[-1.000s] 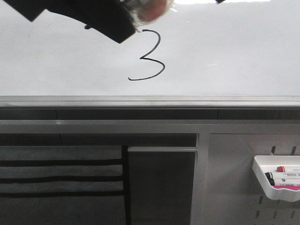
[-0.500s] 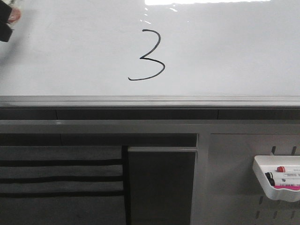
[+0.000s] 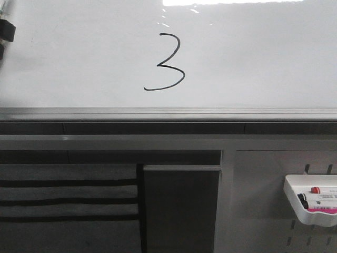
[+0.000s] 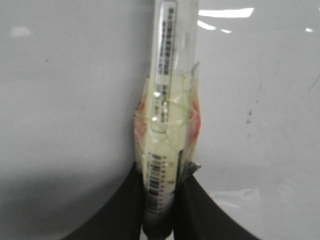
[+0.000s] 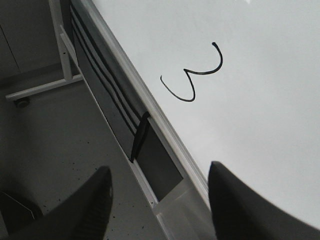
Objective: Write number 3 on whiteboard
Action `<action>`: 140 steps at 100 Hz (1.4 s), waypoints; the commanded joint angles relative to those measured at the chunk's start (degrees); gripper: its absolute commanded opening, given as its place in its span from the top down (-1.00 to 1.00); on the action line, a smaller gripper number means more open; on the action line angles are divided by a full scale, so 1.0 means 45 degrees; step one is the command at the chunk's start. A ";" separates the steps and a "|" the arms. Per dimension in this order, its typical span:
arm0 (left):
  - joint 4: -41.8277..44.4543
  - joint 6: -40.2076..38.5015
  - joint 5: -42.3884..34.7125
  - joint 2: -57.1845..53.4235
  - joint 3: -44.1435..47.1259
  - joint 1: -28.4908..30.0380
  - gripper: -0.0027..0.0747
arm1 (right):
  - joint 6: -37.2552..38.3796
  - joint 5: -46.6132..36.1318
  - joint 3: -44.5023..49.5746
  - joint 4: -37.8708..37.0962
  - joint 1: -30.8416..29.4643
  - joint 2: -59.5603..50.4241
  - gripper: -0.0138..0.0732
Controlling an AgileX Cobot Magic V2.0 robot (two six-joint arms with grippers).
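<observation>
The number 3 (image 3: pixel 167 64) is a thin black line on the whiteboard (image 3: pixel 253 58), at its centre. It also shows in the right wrist view (image 5: pixel 196 75), on the whiteboard (image 5: pixel 265 100). My left gripper (image 4: pixel 164 174) is shut on a marker (image 4: pixel 167 120) wrapped in clear tape, which points at the bare whiteboard (image 4: pixel 65 100). In the front view only a dark bit of the left gripper (image 3: pixel 5 30) shows at the far left edge, well away from the 3. My right gripper (image 5: pixel 160 167) is open and empty, off the board beside its lower frame.
The grey frame edge (image 3: pixel 168 113) runs under the whiteboard. Below it at the right, a grey pegboard panel (image 3: pixel 263 200) carries a white tray (image 3: pixel 308 211) with markers. In the right wrist view there are floor and a stand leg with a wheel (image 5: pixel 22 101).
My left arm with the marker moved from just above and left of the 3 away to the left, almost out of the front view. The 3 is unchanged.
</observation>
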 commanded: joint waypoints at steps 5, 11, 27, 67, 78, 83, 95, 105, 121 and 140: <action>-0.0123 -0.0123 -0.0259 -0.0177 -0.0576 -0.0063 0.98 | -0.0027 -0.0330 -0.0323 0.0656 -0.0093 -0.0243 -0.18; -0.0065 -0.0123 -0.0204 -0.0177 -0.0576 -0.0063 0.98 | -0.0027 -0.0262 -0.0323 0.0686 -0.0093 -0.0243 -0.18; -0.0041 -0.0123 -0.0205 -0.0177 -0.0576 -0.0063 0.68 | 0.0115 -0.0134 -0.0323 0.0896 -0.0093 -0.0243 -0.18; 0.0129 -0.0123 -0.0205 -0.0211 -0.0576 -0.0063 -0.05 | 0.0424 -0.0099 -0.0323 0.0898 -0.0093 -0.0243 -0.18; 0.1434 -0.0123 0.0397 -0.0713 -0.0576 0.0087 -0.05 | 0.2105 -0.0351 -0.0347 -0.0095 -0.0093 -0.0345 -0.18; 0.1769 -0.0123 0.0923 -0.1135 -0.0576 0.0232 -0.05 | 0.3617 -0.0565 -0.0347 -0.1115 -0.0093 -0.0414 -0.18; 0.2190 -0.0123 0.3096 -0.2500 -0.0594 0.0768 -0.05 | 0.7619 -0.0625 -0.0347 -0.3607 -0.0151 -0.0669 -0.18; 0.2622 -0.0260 0.5264 -0.3890 -0.0594 0.1148 -0.05 | 1.0771 -0.0547 -0.0319 -0.4988 -0.0537 -0.0942 -0.13; 0.2621 -0.1362 0.6724 -0.6251 -0.0467 0.1620 -0.05 | 1.2184 -0.1427 0.0788 -0.5300 -0.1365 -0.2184 0.19; 0.2461 -0.1361 0.5506 -0.9164 0.0938 0.1724 0.10 | 1.2184 -0.4478 0.3529 -0.5300 -0.1633 -0.4517 0.68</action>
